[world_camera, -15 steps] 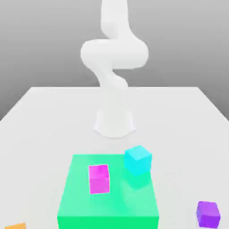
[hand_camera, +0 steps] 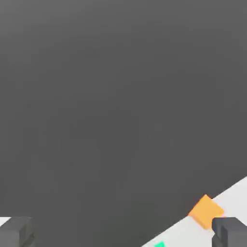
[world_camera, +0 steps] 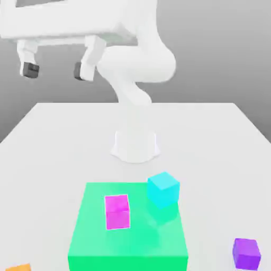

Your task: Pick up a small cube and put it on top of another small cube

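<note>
**Pincer Open and Raised Above the Table; Cubes Untouched**

The pincer (world_camera: 55, 69) hangs high above the table (world_camera: 211, 137), at about 10 o'clock in the exterior view. Its two dark-tipped fingers (world_camera: 30, 69) stand wide apart and hold nothing. The white arm (world_camera: 135, 69) rises from its base (world_camera: 135, 145) at the middle of the table.

The small orange cube (world_camera: 20, 268) rests on the table at about 7 o'clock in the exterior view, cut by the frame edge. In the hand view the same cube (hand_camera: 206, 211) lies close to the table edge, just beside one fingertip (hand_camera: 234, 232).

The small cyan cube (world_camera: 163, 189) sits at about 5 o'clock from the base, at the far corner of the green slab (world_camera: 127, 246) on the exterior view's right. It rests on the slab.

Surrounding objects:
- A magenta cube (world_camera: 117, 211) stands on the slab, near the cyan cube and apart from it.
- A purple cube (world_camera: 246, 253) rests on the table at about 4 o'clock, well apart from the slab.

The slab and the magenta cube lie between the orange cube and the cyan cube.
</note>
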`<act>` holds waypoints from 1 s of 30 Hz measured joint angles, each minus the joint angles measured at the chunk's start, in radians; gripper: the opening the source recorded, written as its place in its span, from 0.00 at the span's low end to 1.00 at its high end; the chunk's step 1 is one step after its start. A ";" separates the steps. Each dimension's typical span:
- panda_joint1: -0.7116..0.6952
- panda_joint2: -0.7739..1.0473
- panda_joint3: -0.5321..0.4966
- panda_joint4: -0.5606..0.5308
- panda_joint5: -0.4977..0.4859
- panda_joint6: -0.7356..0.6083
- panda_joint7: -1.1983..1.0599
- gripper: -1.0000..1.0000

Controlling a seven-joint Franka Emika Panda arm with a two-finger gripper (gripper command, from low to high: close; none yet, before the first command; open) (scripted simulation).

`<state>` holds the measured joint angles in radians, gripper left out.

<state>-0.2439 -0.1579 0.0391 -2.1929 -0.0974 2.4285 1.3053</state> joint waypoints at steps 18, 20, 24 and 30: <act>-0.126 0.643 -0.076 0.108 0.125 0.151 0.347 0.50; -0.131 0.716 -0.073 0.124 0.134 0.200 0.349 0.50; -0.134 0.775 -0.071 0.138 0.137 0.244 0.349 0.00; -0.134 0.750 -0.072 0.132 0.138 0.225 0.349 0.00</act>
<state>-0.3775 0.5917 -0.0327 -2.0608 0.0403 2.6538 1.6546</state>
